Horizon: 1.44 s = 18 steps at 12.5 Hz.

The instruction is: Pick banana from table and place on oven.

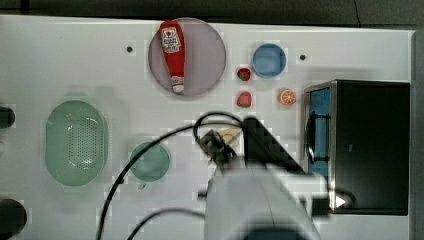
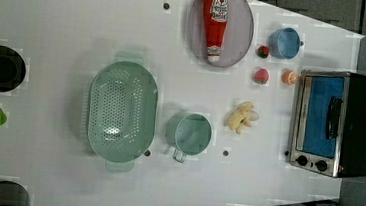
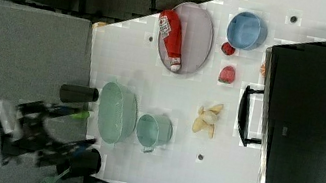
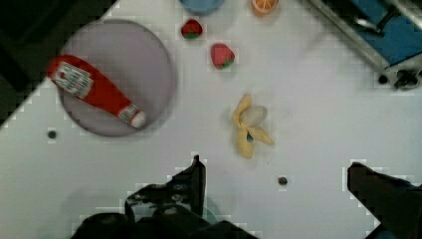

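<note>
Hovering above the banana (image 4: 249, 125) with gripper (image 4: 276, 181) fingers spread wide, grasping nothing. Lying on the table (image 4: 308, 114) beside the oven (image 2: 337, 122).

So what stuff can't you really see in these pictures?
- Banana, top view: mostly covered by the arm and its cables.
- Orange slice, right view: nearly all hidden behind the oven.
- Blue cup, wrist view: cut off by the picture edge.
- Oven's inside, left view: the blue glass door hides it.
</note>
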### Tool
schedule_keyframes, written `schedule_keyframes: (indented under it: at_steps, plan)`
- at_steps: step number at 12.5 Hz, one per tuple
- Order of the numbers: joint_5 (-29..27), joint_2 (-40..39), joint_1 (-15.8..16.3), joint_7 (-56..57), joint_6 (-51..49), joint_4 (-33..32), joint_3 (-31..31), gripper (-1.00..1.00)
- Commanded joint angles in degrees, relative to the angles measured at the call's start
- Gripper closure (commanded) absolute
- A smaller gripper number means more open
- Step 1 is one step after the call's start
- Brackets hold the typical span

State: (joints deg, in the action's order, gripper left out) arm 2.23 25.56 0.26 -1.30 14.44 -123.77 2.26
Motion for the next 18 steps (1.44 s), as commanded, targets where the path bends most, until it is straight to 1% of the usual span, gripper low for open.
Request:
schedule_keyframes:
  at_steps: [1,4,7,14,18]
  plan:
    - [-0.18,-5.96,-0.96,-1.95,7.18,-7.44,-1.05,-1.0]
    - [-0.18,-11.94,-0.98,-1.95,18.27,-11.67,-0.97,-1.0]
    - [-0.18,-18.86,-1.01,-1.95,27.79,-14.42,-0.89,-1.0]
    - [-0.19,-35.01,-1.03,-1.95,40.72,-15.34,-0.84,-1.0]
    - [-0.19,-41.72,-1.03,-1.98,46.66,-15.4,-0.89,-1.0]
